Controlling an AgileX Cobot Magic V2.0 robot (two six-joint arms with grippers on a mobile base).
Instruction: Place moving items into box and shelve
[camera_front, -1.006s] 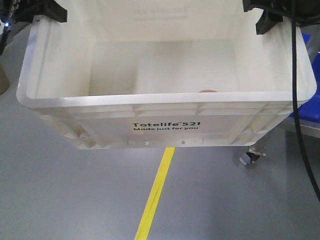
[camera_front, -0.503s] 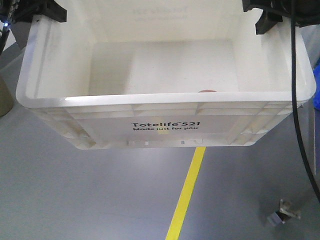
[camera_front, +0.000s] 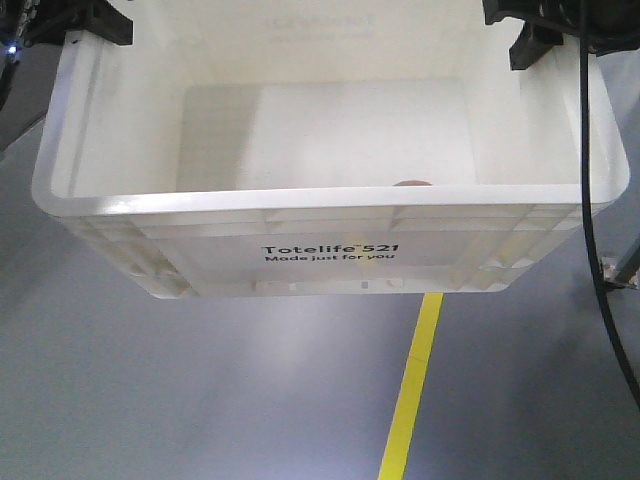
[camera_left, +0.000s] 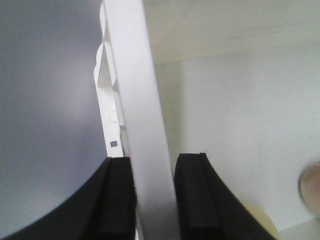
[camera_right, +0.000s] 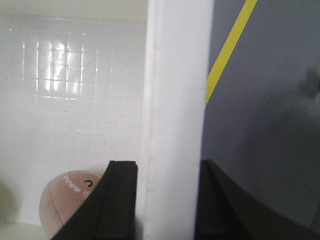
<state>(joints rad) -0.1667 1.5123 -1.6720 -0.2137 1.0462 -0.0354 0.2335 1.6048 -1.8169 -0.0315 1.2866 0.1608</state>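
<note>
The pinkish-brown ball and the cream ball lie inside the white box, which hangs above the grey floor and its yellow line. The left hand pinches the left wall, and the right hand pinches the right wall.

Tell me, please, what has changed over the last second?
The yellow floor line has slid rightward and the blue bins at the right have left the front view, so the base seems to be moving. The white crate stays held, left gripper and right gripper shut on its side rims, pinkish-brown ball inside.
</note>
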